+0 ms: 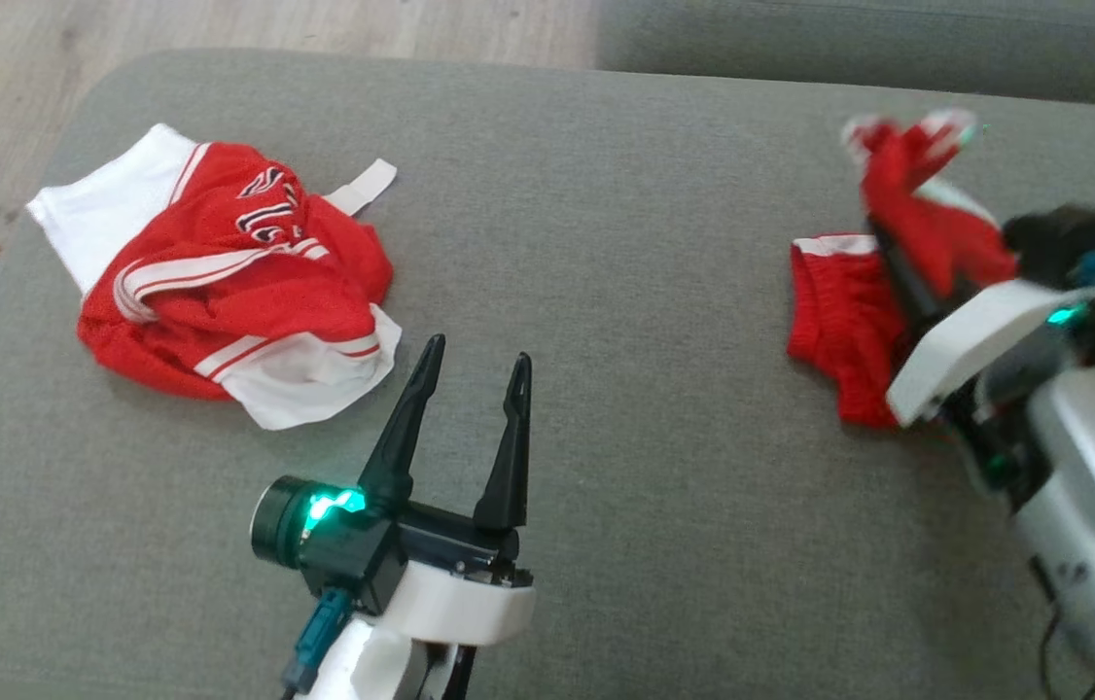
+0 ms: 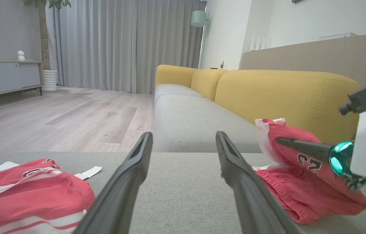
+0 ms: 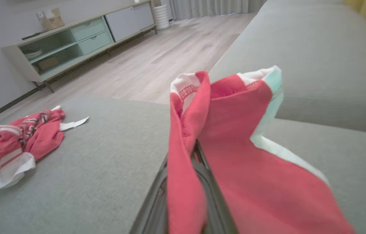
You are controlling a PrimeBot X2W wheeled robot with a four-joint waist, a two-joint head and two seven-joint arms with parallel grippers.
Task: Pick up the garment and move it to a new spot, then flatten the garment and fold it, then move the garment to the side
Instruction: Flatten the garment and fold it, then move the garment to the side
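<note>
The garment [image 1: 236, 282], a red T-shirt with white sleeves, striped trim and black lettering, lies crumpled at the left of the grey cushion [image 1: 625, 243]; it also appears at the left wrist view's lower left [image 2: 23, 191] and the right wrist view's left [image 3: 17, 143]. My left gripper [image 1: 477, 355] stands open and empty just right of it, fingers [image 2: 131, 175] apart over bare cushion. At the far right my right gripper [image 1: 883, 243] is shut on a second red garment [image 1: 844, 321] with white trim and a "23" [image 2: 311, 164]. One end of that garment is lifted and drapes over the fingers [image 3: 235, 146]; the rest lies on the cushion.
The cushion's left edge drops to a wooden floor [image 1: 217, 29]. A second grey seat [image 2: 196, 123] with yellow backrests [image 2: 283, 94] lies beyond the cushion. A low sideboard [image 3: 72, 39] stands across the room.
</note>
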